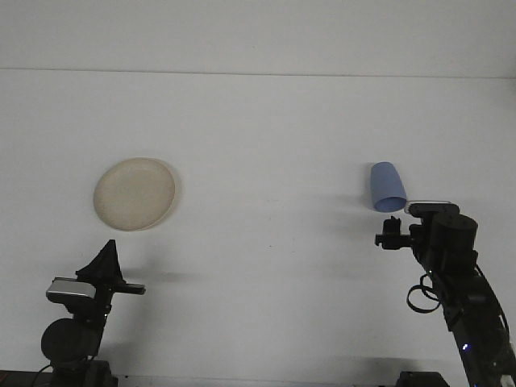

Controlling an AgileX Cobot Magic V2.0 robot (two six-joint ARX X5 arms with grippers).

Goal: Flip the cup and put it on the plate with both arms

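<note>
Looking across the white bench [266,129] from left to right: my left fingers [109,260] sit low at the near-left corner, and they look pressed together into one dark point, holding nothing. Up and a bit right of them is the plate [135,193], a pale cream round one, lying flat on the bench well apart from everything else. Way over on the right is the cup [387,188], blue, lying on its side with the wider open end toward me. My right fingers [389,236] are just beside it, right below that open end, not touching as far as I can see. Honestly can't tell if those are spread or pressed together, they're just a small dark blob from here.
</note>
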